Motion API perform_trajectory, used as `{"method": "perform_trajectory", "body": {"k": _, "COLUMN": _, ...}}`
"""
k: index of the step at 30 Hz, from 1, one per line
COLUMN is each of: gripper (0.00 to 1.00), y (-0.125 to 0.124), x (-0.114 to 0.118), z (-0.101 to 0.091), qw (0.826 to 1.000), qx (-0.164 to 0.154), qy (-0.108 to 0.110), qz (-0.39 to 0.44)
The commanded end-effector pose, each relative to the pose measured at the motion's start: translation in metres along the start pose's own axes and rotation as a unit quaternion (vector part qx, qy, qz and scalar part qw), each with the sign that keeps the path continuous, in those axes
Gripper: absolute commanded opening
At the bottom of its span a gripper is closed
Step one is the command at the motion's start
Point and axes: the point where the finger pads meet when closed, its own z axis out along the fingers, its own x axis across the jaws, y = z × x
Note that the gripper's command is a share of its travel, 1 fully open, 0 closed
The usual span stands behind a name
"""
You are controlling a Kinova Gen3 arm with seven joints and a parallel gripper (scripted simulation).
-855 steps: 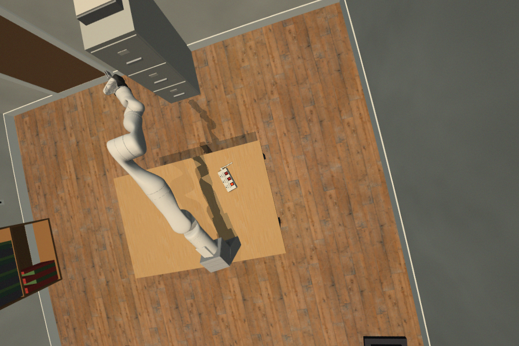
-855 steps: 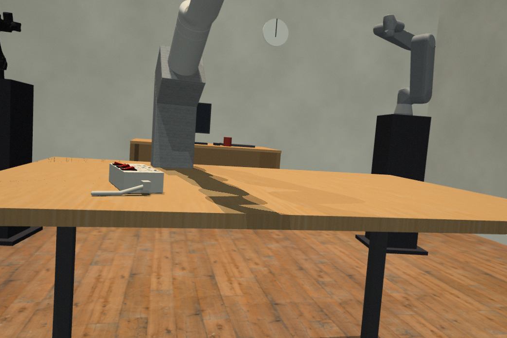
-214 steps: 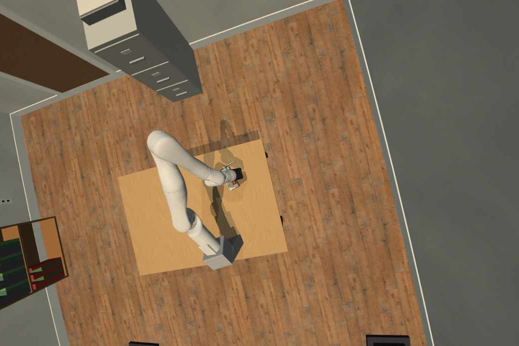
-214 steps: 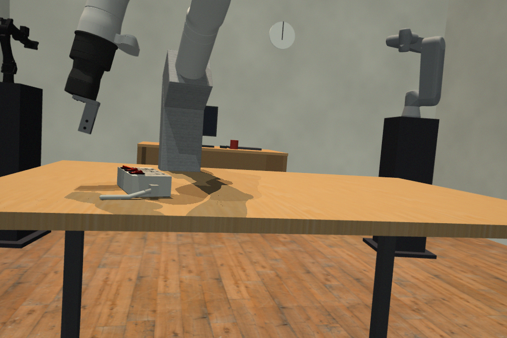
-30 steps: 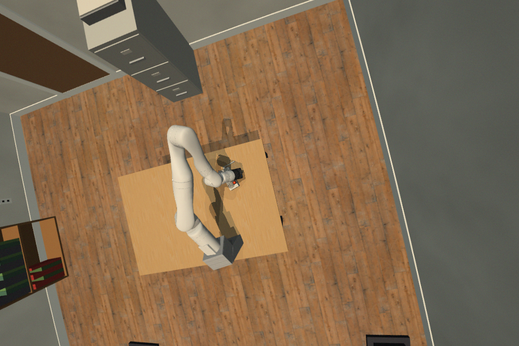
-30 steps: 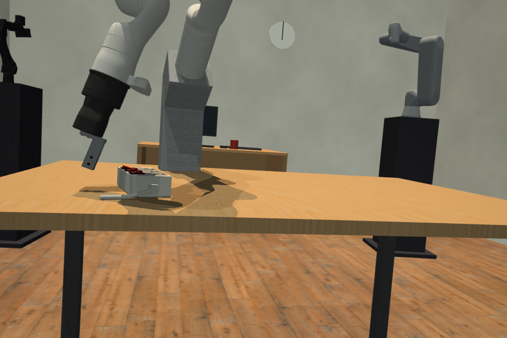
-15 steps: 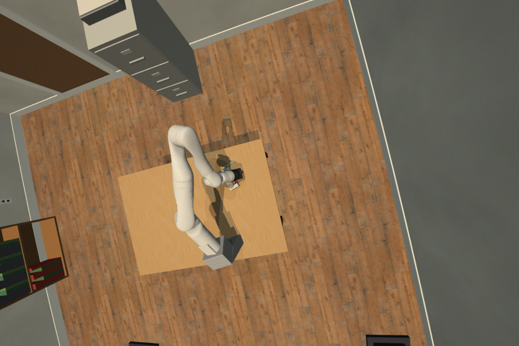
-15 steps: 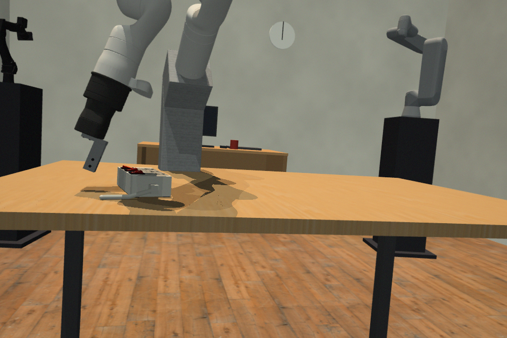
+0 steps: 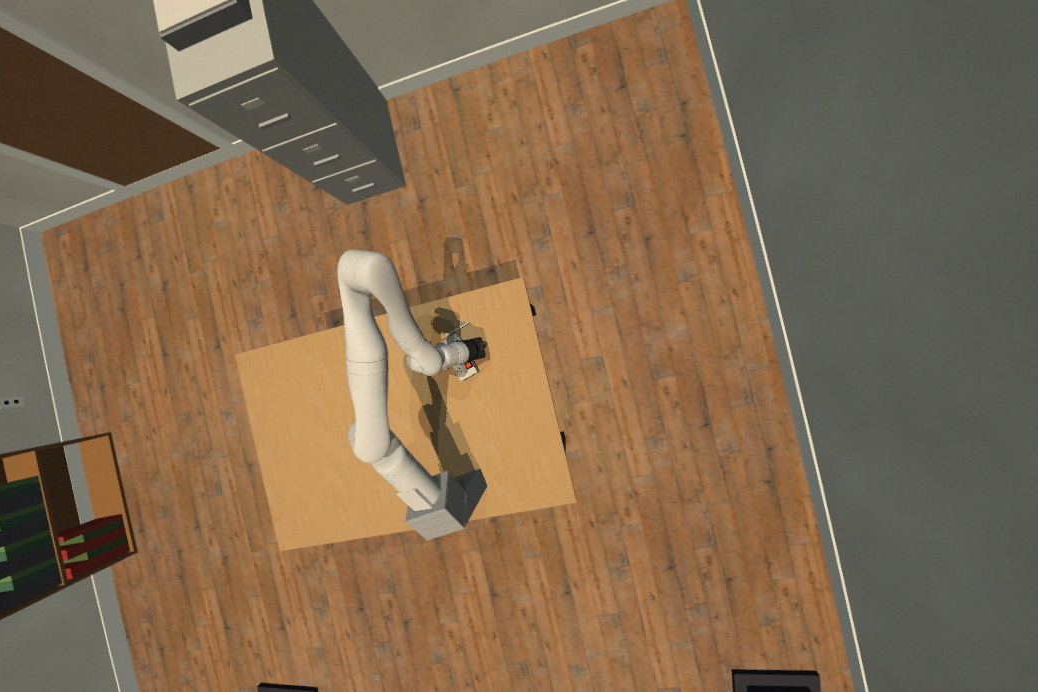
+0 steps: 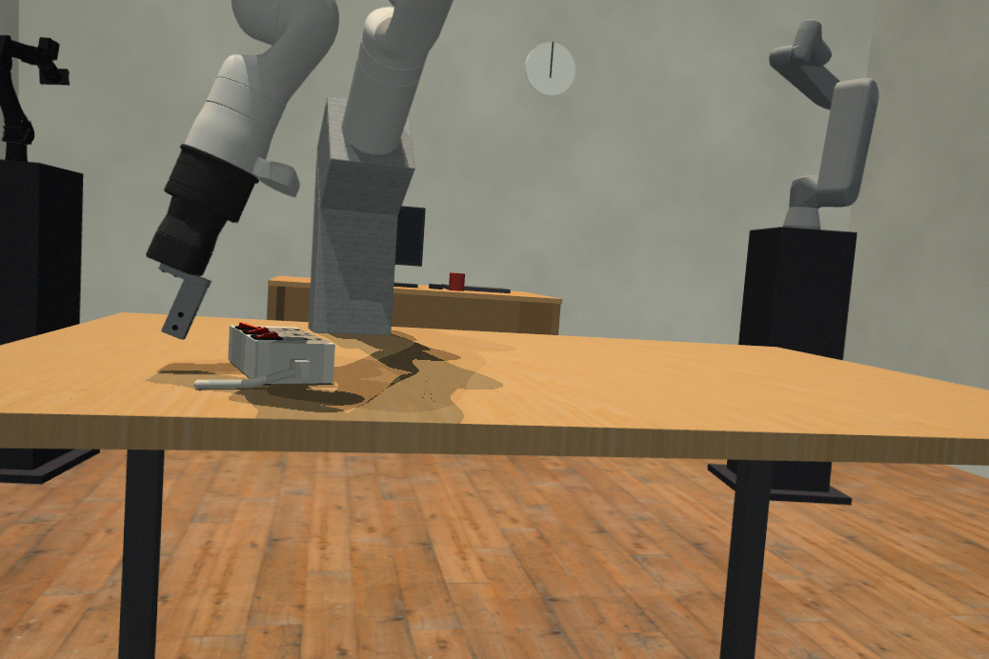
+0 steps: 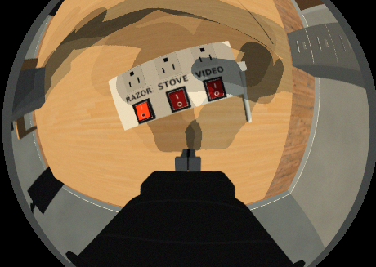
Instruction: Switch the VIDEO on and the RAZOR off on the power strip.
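A white power strip (image 11: 175, 85) (image 10: 279, 353) (image 9: 466, 371) lies flat on the wooden table (image 10: 589, 389), right way up. In the wrist view it has three red rocker switches: RAZOR (image 11: 144, 111) glows bright orange-red, STOVE (image 11: 177, 99) and VIDEO (image 11: 215, 89) are darker red. A short grey cord stub (image 11: 246, 95) (image 10: 224, 382) sticks out at the VIDEO end. My gripper (image 11: 188, 156) (image 10: 180, 320) is shut and empty. It hangs tilted above the table, just in front of the switch side of the strip and apart from it.
The arm's grey base block (image 10: 359, 232) (image 9: 448, 505) stands on the table behind the strip. A second table (image 10: 433, 304) with a red cup stands further back. Black pedestals with other arms (image 10: 798, 295) flank the table.
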Motion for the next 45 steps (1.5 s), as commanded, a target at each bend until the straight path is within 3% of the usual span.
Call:
{"method": "perform_trajectory", "body": {"k": 1, "gripper": 0.0, "y": -0.0013, "x": -0.003, "z": -0.0005, "qw": 1.0, "qx": 0.0, "qy": -0.002, "qz": -0.004}}
{"method": "perform_trajectory", "body": {"k": 45, "gripper": 0.0, "y": -0.0036, "x": -0.0108, "z": 0.0063, "qw": 1.0, "qx": -0.016, "qy": -0.01, "qz": -0.012}}
